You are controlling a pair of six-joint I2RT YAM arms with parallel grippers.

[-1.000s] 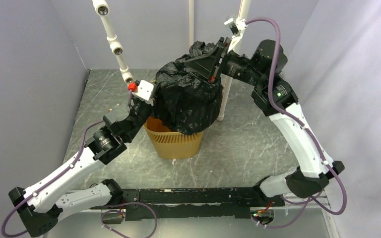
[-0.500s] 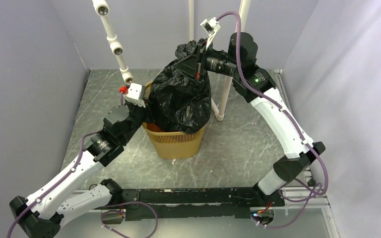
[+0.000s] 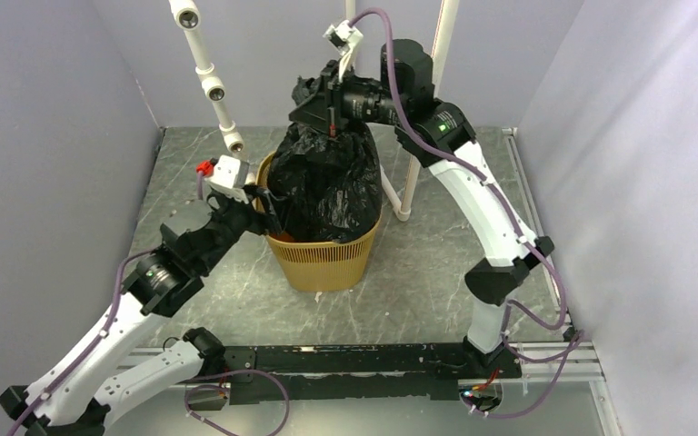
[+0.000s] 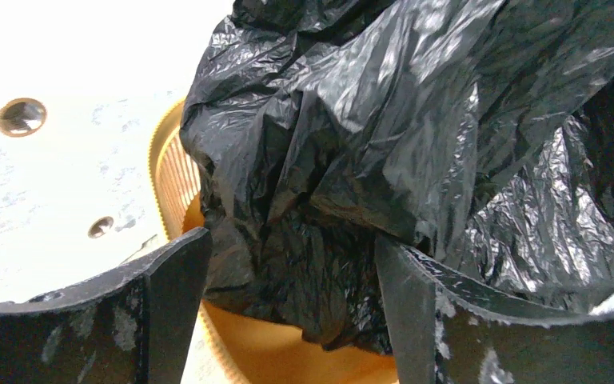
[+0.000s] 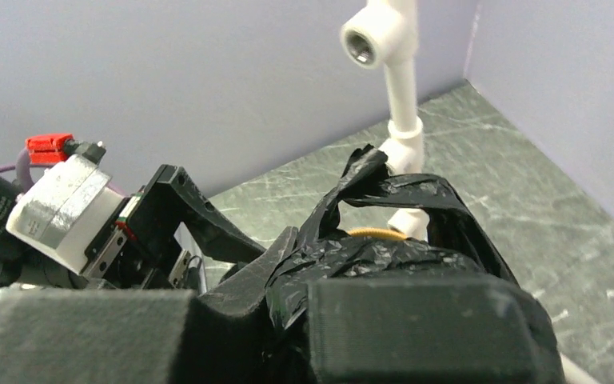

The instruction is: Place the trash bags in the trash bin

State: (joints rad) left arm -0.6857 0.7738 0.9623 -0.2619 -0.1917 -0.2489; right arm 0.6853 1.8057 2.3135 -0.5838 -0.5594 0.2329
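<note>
Now the left fingers [image 4: 172,280] are spread wide, one at each side of the left wrist view. Crinkled folds of the black bag [image 4: 416,136] lie in the gap between them, but nothing is pinched. A second ago these fingers were closed at the bag's left edge. That hold has since been released, and from above the left arm is seen drawn back a little toward the near left, with its fingers [image 3: 256,202] just beside the left rim of the trash bin [image 3: 323,259].

The right fingers [image 3: 314,107] are kept almost closed on the gathered top of the bag [image 3: 327,186], which is held up above the bin's far side. In the right wrist view, the black film [image 5: 384,256] is bunched over and around those fingers [image 5: 416,320]. A second ago they were placed further right and the bag was spread broadly over the bin like a dome. They have since been carried left, and the bag is now drawn into a narrower, taller shape.

The lower part of the bag is set down inside the bin, where a second ago it was draped over the rim. The upper part stands well above the yellow rim [image 4: 172,172]. The bin is found in the same place as before, near the middle of the grey marbled counter [image 3: 436,263], and a white pipe [image 3: 209,77] is seen to its far left.
</note>
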